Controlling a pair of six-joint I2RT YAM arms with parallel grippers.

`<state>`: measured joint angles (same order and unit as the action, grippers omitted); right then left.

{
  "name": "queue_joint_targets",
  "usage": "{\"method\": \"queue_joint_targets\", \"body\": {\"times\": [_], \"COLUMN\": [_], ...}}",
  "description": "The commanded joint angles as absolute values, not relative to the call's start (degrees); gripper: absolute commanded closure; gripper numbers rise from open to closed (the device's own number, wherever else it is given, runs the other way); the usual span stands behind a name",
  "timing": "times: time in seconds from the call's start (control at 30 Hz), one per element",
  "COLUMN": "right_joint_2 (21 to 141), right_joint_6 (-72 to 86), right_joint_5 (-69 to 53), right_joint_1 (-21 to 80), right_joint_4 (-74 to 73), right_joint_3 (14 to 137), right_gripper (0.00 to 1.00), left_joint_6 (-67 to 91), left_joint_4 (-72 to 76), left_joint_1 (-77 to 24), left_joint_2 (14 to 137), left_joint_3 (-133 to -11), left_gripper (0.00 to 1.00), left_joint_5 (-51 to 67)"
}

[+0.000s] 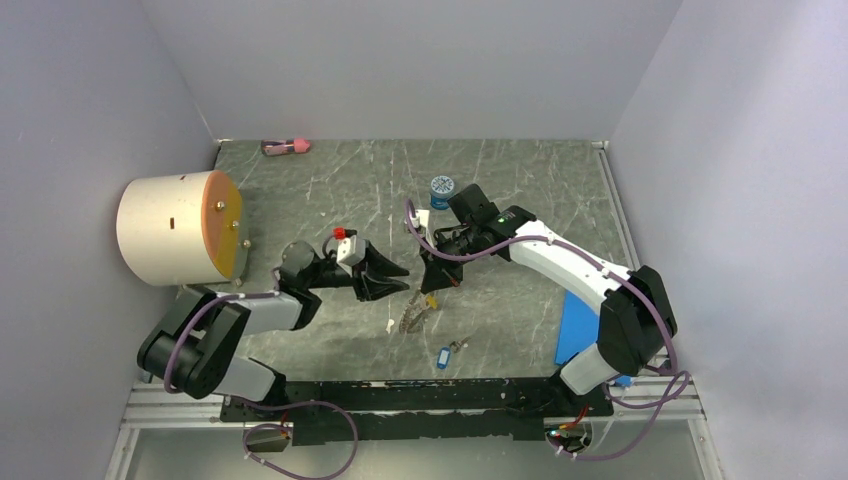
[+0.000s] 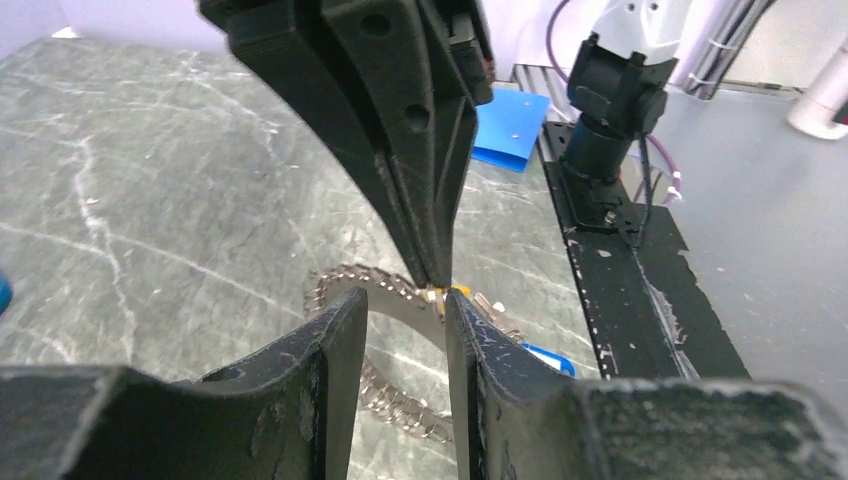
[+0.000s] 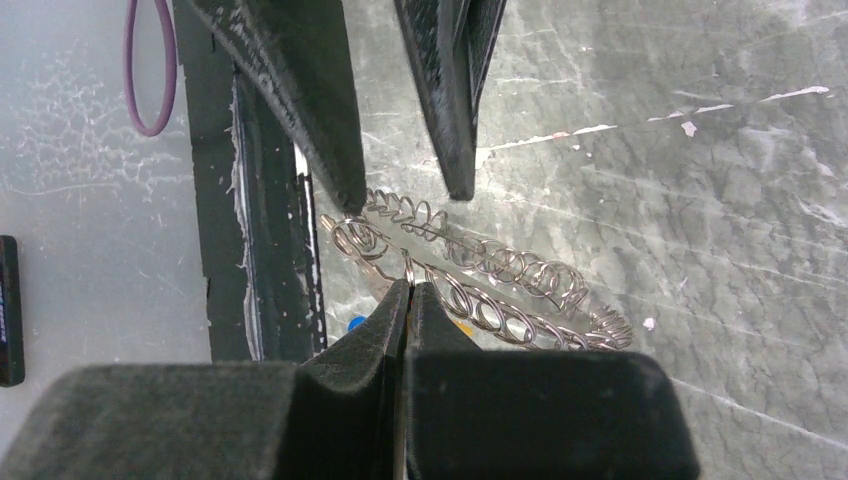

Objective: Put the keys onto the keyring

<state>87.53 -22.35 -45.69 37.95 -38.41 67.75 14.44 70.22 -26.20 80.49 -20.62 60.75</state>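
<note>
Threading step. Right gripper (image 3: 408, 295) pinched shut at keyring (image 3: 500, 270) coil, beside yellow key (image 1: 432, 300); which it grips, unclear. Left gripper (image 2: 400, 310) apart, over keyring. Blue key (image 1: 443, 356) loose, near. Next: left steadies keyring, right feeds 1 key on.

Light: bright, even, coming from above; pale walls wash flat in my overhead view.
Shadows: soft and short under my arms on the surface (image 1: 330, 190).
Glare: the keyring (image 3: 520, 272) coils glint; white veins of the surface shine slightly.
Focus: my left pincer (image 2: 400, 310) and right pincer (image 3: 410, 288) loom dark and blurred at the near frame edge.
Distortion: wrist views stretch toward the edges; the overhead walls splay outward.
</note>
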Motion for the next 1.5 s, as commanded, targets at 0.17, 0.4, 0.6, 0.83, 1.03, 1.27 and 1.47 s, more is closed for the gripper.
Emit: {"method": "queue_joint_targets", "body": {"times": [0.17, 0.4, 0.6, 0.83, 1.03, 1.27, 1.47], "right_joint_2": [85.0, 84.1, 84.2, 85.2, 85.2, 85.8, 86.1], "right_joint_6": [-23.6, -24.0, -24.9, -25.8, -25.4, -24.9, -25.0], "right_joint_5": [-47.5, -47.5, -47.0, -46.5, -46.5, -46.7, -46.5], "right_joint_1": [37.8, 37.9, 38.1, 38.8, 39.1, 39.5, 39.6], "right_joint_4": [-36.8, -38.6, -41.5, -43.6, -42.8, -42.3, -42.3], "right_joint_3": [68.3, 71.4, 74.5, 75.6, 75.7, 76.1, 76.2], "right_gripper": [1.00, 1.00, 1.00, 1.00, 1.00, 1.00, 1.00], "left_joint_6": [-2.6, -9.9, -11.6, -12.4, -12.4, -13.7, -14.4], "left_joint_4": [46.4, 34.7, 30.9, 29.8, 29.7, 27.2, 26.6], "left_joint_1": [-32.6, -32.7, -32.6, -32.6, -32.8, -33.6, -34.2], "left_joint_2": [76.6, 70.0, 67.4, 68.2, 69.3, 70.4, 70.7], "left_joint_3": [-28.0, -28.2, -29.0, -30.6, -31.9, -33.2, -33.8], "left_gripper": [0.61, 0.62, 0.61, 0.62, 0.64, 0.70, 0.77], "left_joint_5": [59.8, 54.0, 53.0, 54.3, 56.5, 57.1, 57.3]}}
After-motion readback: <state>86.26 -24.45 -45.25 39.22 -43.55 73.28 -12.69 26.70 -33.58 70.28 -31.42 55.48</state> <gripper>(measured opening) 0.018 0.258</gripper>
